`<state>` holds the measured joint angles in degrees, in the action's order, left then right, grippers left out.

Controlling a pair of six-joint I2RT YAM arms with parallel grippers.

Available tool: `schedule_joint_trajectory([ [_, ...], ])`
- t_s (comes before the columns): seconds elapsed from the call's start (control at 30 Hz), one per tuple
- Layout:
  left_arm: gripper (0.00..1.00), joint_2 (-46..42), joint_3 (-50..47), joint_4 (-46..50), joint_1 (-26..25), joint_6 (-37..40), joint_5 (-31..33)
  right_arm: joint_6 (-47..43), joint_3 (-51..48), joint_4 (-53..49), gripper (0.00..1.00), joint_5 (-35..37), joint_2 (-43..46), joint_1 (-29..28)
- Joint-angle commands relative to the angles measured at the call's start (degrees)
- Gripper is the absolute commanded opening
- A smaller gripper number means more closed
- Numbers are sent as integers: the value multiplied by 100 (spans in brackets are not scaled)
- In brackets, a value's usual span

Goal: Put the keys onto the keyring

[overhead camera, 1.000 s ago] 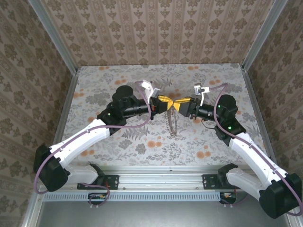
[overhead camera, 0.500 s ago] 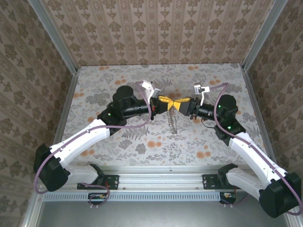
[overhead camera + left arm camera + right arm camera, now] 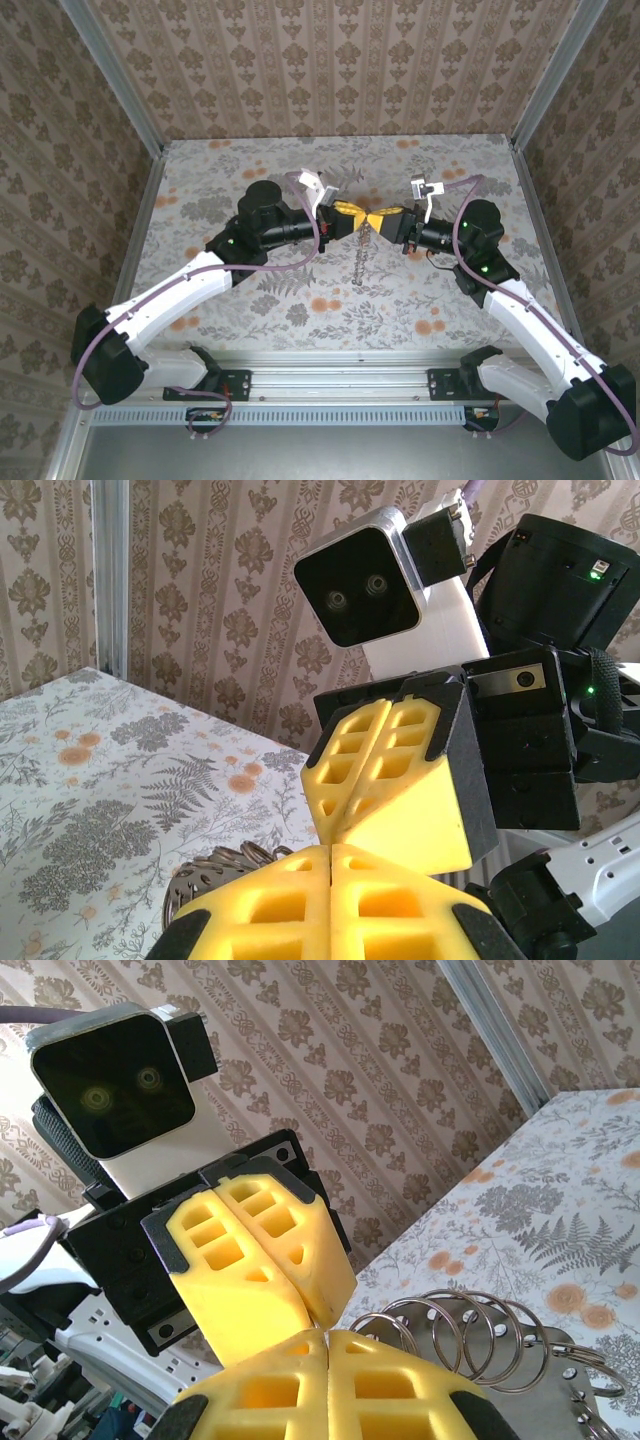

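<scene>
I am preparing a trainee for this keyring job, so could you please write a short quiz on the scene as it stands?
1. True or false: the left gripper and the right gripper are both shut, tip to tip.
2. Where is the keyring? A: flat on the table beside the left arm's base. B: hanging below where the two grippers meet. C: hooked on the back wall.
3. Fill in: the fingers of both grippers are coloured ____.

Key: 1 true; 2 B; 3 yellow.
</scene>
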<state>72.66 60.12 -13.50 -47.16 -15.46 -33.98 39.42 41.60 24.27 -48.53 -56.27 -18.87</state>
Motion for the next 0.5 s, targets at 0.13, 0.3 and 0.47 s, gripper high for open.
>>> schedule_joint_trajectory([
  [0.13,0,82,186,-177,-64,-1,-121,-114,-46,82,0,42,26,-24],
  [0.3,19,-81,234,176,19,146,58,-518,74,-437,0,125,18,-4],
  [0.47,36,-317,405,836,321,322,-209,-926,228,-937,0,45,-50,15],
])
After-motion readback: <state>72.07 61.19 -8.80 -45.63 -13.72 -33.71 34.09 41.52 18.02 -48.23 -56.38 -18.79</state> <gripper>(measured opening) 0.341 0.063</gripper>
